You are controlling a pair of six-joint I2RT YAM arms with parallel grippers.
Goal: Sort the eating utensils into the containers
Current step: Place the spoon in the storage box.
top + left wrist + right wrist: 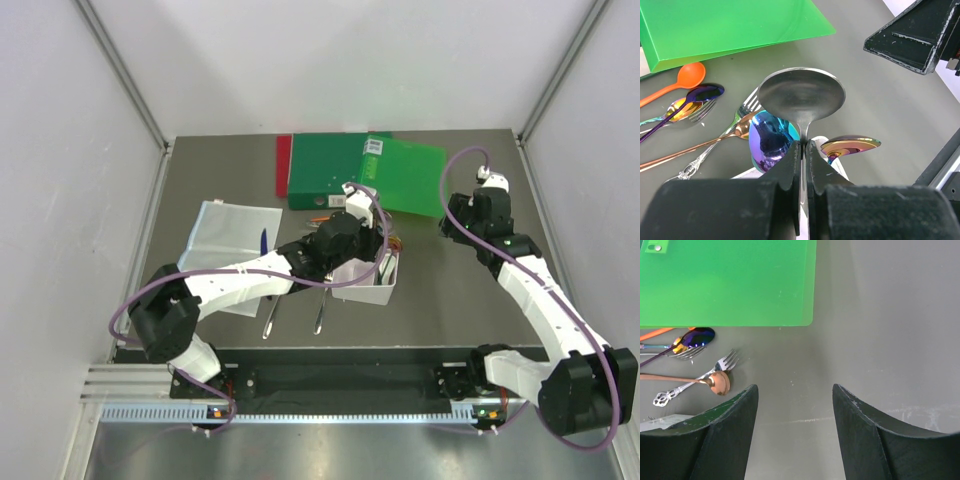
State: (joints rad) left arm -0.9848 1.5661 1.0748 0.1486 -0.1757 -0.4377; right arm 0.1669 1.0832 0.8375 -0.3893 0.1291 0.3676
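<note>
My left gripper (804, 147) is shut on the neck of a silver spoon (802, 95) and holds it above the white bin (368, 291). Two rainbow spoons (771, 140) lie in the bin below it. On the table behind the bin lie an orange spoon (690, 75), a purple spoon (702, 93), a copper spoon (742, 129) and a silver fork (747, 107). My right gripper (795, 392) is open and empty over bare table, right of these. Two silver utensils (320, 310) lie in front of the bin.
A green folder (350, 170) and a red folder (283, 165) lie at the back. A clear plastic sheet (235, 235) lies at the left with a dark blue utensil (262, 242) at its edge. White walls enclose the table.
</note>
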